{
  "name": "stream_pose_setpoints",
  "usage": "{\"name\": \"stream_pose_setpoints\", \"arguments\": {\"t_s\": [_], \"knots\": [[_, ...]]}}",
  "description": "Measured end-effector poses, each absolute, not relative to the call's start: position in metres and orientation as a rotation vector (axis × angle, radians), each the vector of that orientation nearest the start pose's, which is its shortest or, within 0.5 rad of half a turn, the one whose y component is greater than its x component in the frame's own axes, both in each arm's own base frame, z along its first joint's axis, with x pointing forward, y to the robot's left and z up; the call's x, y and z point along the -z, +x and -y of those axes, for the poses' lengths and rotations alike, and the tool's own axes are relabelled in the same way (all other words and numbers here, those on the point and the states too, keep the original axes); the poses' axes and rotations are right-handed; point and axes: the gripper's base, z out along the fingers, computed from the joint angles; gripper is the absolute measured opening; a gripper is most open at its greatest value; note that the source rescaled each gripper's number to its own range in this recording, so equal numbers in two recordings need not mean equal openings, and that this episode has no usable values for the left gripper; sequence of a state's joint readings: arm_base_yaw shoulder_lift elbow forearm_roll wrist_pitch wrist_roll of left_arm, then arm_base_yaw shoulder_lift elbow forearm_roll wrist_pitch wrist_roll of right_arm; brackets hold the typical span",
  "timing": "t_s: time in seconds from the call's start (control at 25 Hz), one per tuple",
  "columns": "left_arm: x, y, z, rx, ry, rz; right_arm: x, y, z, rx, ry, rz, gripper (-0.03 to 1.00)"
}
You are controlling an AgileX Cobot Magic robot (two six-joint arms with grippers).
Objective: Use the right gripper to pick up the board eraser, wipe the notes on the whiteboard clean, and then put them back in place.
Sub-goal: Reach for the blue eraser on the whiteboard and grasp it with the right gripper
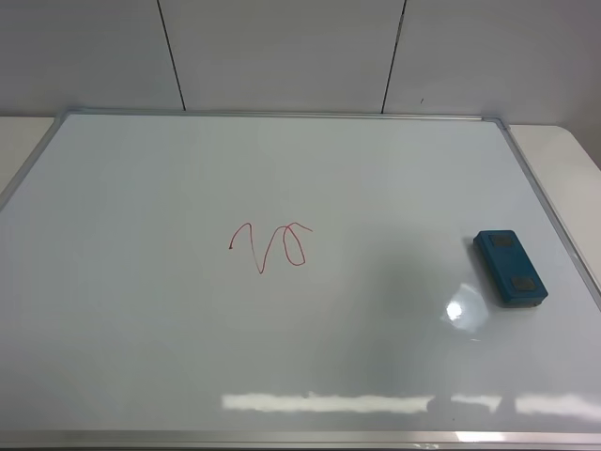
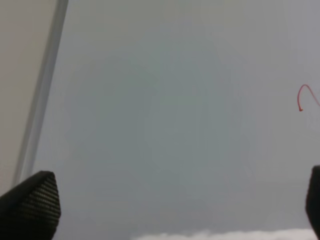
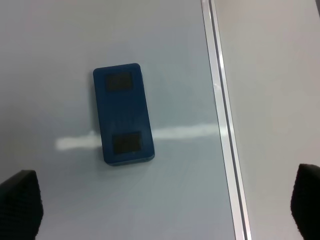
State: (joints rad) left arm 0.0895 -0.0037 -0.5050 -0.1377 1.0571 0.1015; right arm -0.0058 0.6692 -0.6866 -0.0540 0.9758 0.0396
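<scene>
Board eraser (image 1: 510, 268) is lying flat on the whiteboard (image 1: 141, 310), right side of the overhead frame a bit below the middle. It sits just inside the silver frame (image 1: 555, 216), with its long side running roughly along that edge. My guess is it's parked there to stay clear of the writing and within easy reach of the right arm. Red notes (image 1: 272, 246) are near the centre of the frame, well apart from it and not wiped yet.

Neither arm shows in the overhead shot. Right gripper (image 3: 162, 205) looks down on the eraser from above without touching it. Its fingers are spread wide with nothing between them, only the two tips showing. The eraser isn't centred in that gap, so I'd say it needs lining up before dropping. Left gripper (image 2: 172, 205) is also spread wide and empty, hanging over bare board by the far frame edge, with only a bit of the scribble in sight.
</scene>
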Motion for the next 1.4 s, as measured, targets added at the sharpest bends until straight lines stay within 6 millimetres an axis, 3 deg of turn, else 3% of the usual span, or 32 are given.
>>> {"name": "stream_pose_setpoints", "arguments": {"t_s": [0.4,0.84,1.4], "knots": [[-0.280,-0.005,0.011,0.044,0.019,-2.025,-0.281,0.146,0.002,0.005,0.108,-2.640,1.00],[-0.280,-0.005,0.011,0.044,0.019,-2.025,-0.248,0.182,-0.009,0.048,0.000,-2.786,1.00],[-0.280,-0.005,0.011,0.044,0.019,-2.025,-0.218,0.214,-0.012,0.036,-0.013,-2.811,1.00]]}}
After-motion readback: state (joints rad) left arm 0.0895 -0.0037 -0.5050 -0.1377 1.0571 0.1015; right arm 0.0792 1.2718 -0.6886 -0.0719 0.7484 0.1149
